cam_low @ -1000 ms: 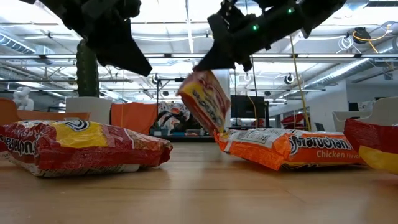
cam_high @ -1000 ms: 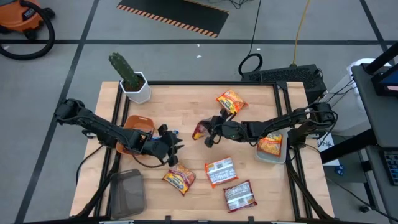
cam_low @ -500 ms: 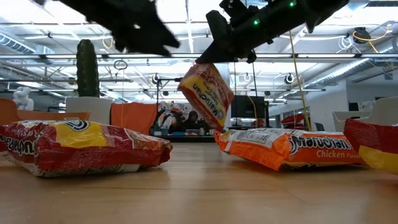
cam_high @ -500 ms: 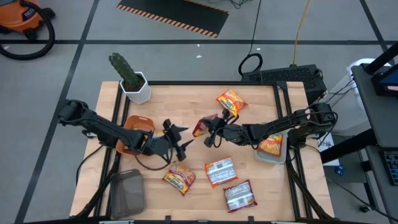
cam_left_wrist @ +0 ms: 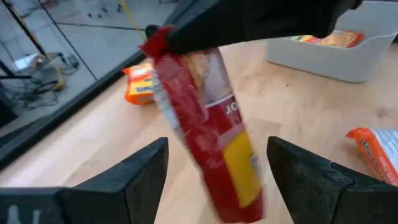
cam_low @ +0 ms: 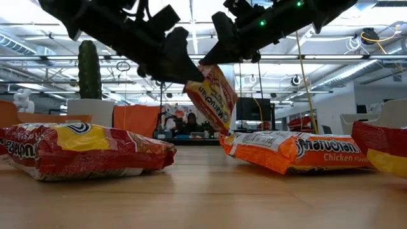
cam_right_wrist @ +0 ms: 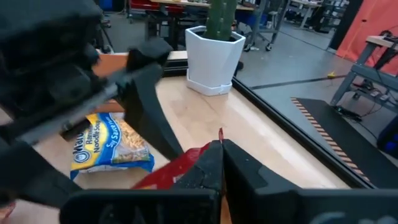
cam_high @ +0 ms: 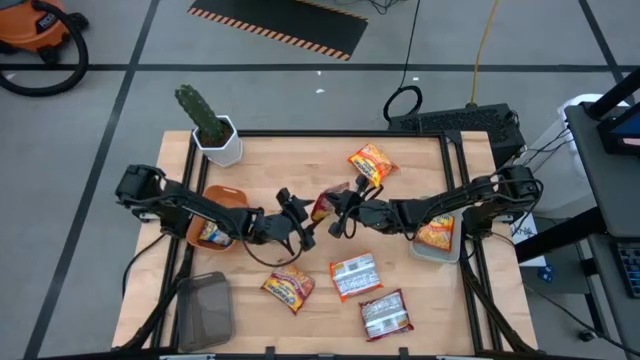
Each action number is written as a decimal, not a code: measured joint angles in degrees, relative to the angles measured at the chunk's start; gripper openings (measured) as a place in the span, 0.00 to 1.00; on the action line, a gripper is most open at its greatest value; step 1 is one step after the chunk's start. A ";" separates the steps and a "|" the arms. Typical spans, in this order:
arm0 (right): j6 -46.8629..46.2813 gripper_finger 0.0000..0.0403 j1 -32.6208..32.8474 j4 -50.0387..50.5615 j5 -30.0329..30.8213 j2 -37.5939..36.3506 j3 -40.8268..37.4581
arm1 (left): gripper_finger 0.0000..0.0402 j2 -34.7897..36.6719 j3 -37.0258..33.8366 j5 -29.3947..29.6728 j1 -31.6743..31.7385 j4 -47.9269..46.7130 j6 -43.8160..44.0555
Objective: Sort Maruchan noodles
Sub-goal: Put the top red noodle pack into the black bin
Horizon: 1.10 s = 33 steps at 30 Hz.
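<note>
A dark red Maruchan packet (cam_left_wrist: 211,143) hangs over the table's middle, and my right gripper (cam_high: 337,210) is shut on its top. My left gripper (cam_high: 300,228) is open and reaches in from the left. In the left wrist view its fingers (cam_left_wrist: 137,177) stand on either side of the hanging packet and do not touch it. Other packets lie flat on the wood: an orange one (cam_high: 370,163) at the far side, a red-yellow one (cam_high: 288,287) and two red-white ones (cam_high: 355,275) near the front. A blue-white packet (cam_high: 210,233) lies in the orange bowl (cam_high: 222,195). My right gripper pinches the red packet's top sealed edge (cam_right_wrist: 205,157) between its two shut fingers. The fingers come nearly level from the table's right. The packet (cam_low: 210,98) hangs tilted below them, clear of the table.
A grey tray (cam_high: 440,255) at the right edge holds an orange packet (cam_high: 434,232). A second grey tray (cam_high: 205,308) sits at the near left corner. A cactus in a white pot (cam_high: 212,128) stands at the far left corner. Bare wood lies in the middle.
My left gripper has moved from beside the orange bowl toward the table's right, up to the hanging red packet. It has opened wide on the way. My right gripper has stayed in place, and the packet it holds has turned slightly.
</note>
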<state>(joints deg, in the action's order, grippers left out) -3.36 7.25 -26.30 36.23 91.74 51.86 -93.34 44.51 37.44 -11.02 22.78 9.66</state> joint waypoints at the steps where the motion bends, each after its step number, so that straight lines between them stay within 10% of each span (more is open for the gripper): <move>1: 0.00 0.00 0.00 0.04 -0.07 0.00 0.00 | 0.69 -0.57 0.00 -0.49 0.24 0.76 0.38; 17: -0.42 0.00 0.37 1.43 -0.31 -0.02 0.00 | 0.67 -6.58 -0.02 -7.44 4.04 11.43 2.81; 33: -0.28 0.00 0.37 2.92 -2.75 -0.02 0.00 | 0.30 -6.34 -0.02 -9.42 3.58 11.24 5.67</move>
<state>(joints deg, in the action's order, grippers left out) -3.64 7.62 -23.38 33.48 91.72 51.86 -99.68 44.49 28.02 -7.44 34.02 15.33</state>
